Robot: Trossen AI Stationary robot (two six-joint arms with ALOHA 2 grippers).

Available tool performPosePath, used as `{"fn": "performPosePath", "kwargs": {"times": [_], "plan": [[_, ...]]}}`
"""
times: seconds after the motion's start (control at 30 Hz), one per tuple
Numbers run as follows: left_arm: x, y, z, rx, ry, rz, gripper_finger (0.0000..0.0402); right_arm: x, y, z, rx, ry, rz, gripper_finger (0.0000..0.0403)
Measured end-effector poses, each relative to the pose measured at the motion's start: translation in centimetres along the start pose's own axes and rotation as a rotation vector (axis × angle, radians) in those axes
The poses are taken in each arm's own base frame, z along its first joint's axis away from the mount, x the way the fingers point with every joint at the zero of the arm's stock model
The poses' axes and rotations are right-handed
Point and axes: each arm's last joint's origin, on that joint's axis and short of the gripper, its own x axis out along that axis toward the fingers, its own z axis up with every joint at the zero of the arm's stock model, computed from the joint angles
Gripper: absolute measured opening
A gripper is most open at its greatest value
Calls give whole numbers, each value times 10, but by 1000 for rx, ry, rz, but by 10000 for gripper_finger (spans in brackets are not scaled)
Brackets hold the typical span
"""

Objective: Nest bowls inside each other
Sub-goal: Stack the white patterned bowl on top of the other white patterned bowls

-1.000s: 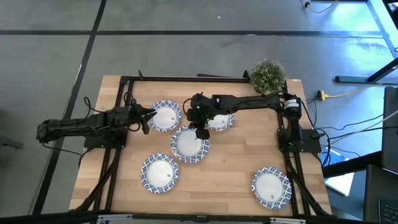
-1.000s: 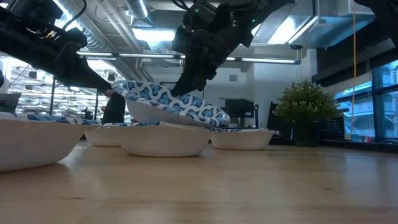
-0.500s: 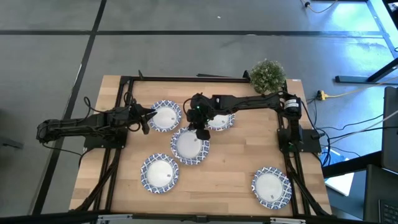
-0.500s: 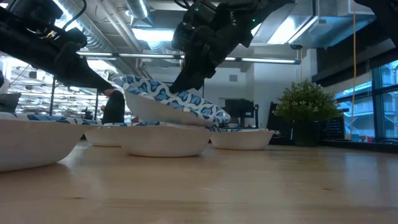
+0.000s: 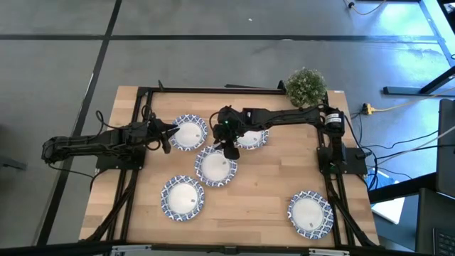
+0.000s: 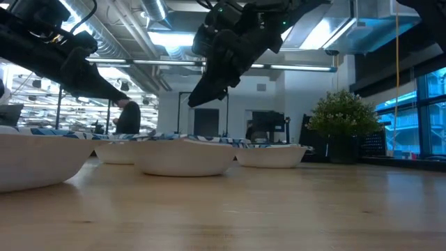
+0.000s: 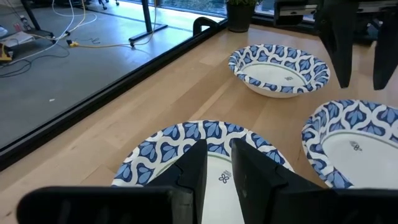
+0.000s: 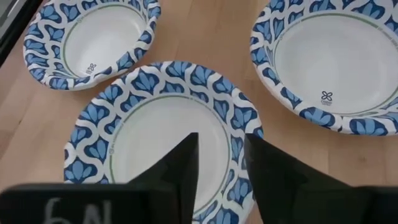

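Note:
Bowls with blue-and-white patterned rims stand on the table at five places. One is at the far left [image 5: 188,132], one at the far middle [image 5: 250,136], one at the centre [image 5: 216,167], one at the near left [image 5: 183,198] and one at the near right [image 5: 311,213]. My right gripper [image 5: 229,149] is open just above the far rim of the centre bowl [image 8: 155,143] and touches nothing. In the low view it hangs [image 6: 198,97] clear above that bowl [image 6: 185,157]. My left gripper [image 5: 167,135] waits over the left rim of the far-left bowl [image 7: 205,140], its fingers a narrow gap apart.
A small green potted plant [image 5: 306,85] stands at the table's far right corner. Black frame rails run along the left, far and right sides of the table. Bare wood lies between the near-left and near-right bowls.
My right gripper has let go of a bowl that it held tilted by its far rim. That bowl has dropped flat into the centre bowl. The gripper stays just above the rim.

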Motion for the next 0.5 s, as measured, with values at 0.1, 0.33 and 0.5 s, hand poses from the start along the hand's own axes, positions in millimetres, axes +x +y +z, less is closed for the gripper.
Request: {"fn": "performPosePath", "kwargs": {"times": [0.1, 0.33, 0.5], "plan": [[0, 0, 0, 0, 0, 0, 69, 0, -1, 0, -2, 6, -26, 133], [0, 0, 0, 0, 0, 0, 69, -4, -10, -9, 12, 84, -76, 133], [0, 0, 0, 0, 0, 0, 69, -11, -16, -11, 41, 76, -1, 133]]}}
